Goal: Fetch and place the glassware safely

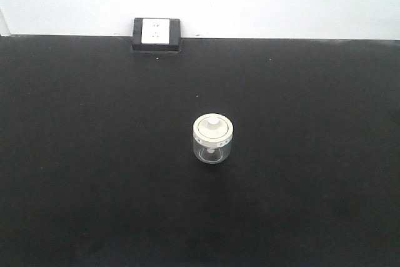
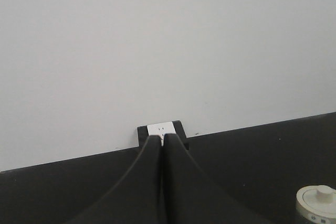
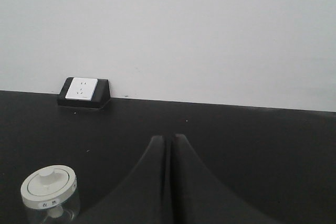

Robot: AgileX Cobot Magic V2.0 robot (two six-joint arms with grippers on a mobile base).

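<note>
Two pincers, left pincer (image 2: 162, 139) and right pincer (image 3: 169, 138), were fully closed and empty. My jar (image 1: 214, 139) stood upright on the tabletop (image 1: 94, 154), lidded, right of the left pincer, left of the right, untouched, accessible to either arm.

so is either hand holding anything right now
No. Both the left hand and the right hand are shut on nothing, and the jar stands alone on the black table.
</note>
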